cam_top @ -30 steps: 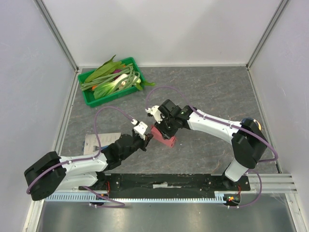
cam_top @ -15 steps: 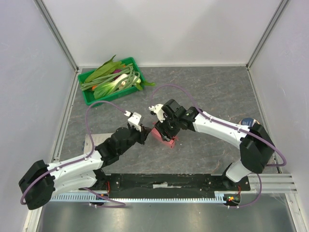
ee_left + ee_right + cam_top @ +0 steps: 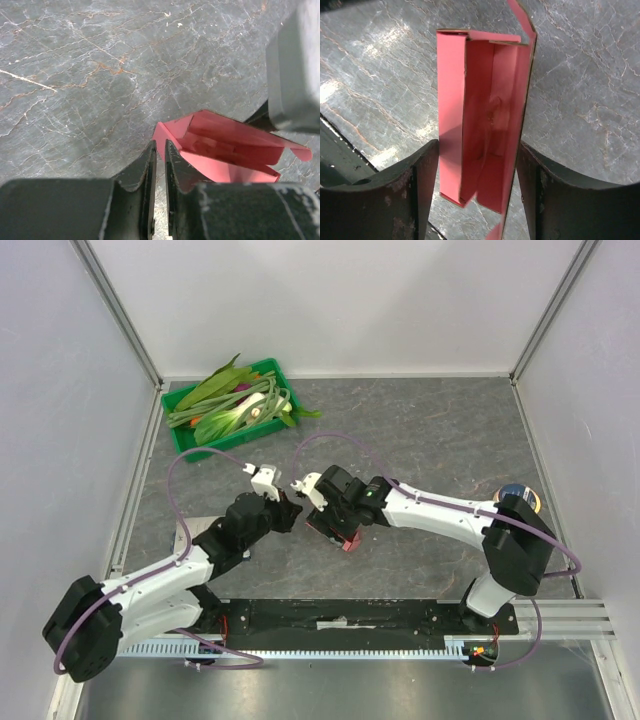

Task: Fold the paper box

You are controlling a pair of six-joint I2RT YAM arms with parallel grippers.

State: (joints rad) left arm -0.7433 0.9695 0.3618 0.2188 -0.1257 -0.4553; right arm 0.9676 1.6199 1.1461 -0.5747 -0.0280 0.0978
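Pink-red card is all we see of the paper box [image 3: 485, 100] from above: a sliver under the right gripper [image 3: 479, 160], a little right of the middle and nearer the near edge than the far one. Compared with a second ago, the left gripper [image 3: 160, 150] has pulled away from the box's left side toward the left edge, and the right gripper has stayed over the box. We read that as two-handed work on the box. The right wrist view shows what the top view hides. The box is a half-formed trough, its long walls raised and a flap loose at the far end. The fingers [image 3: 427, 170] stand wide apart, one against each long wall, though we cannot tell whether they press or merely flank it. The left wrist view shows the left fingers nearly together with nothing between them, the box just beyond their tips, its end flaps unfolded.
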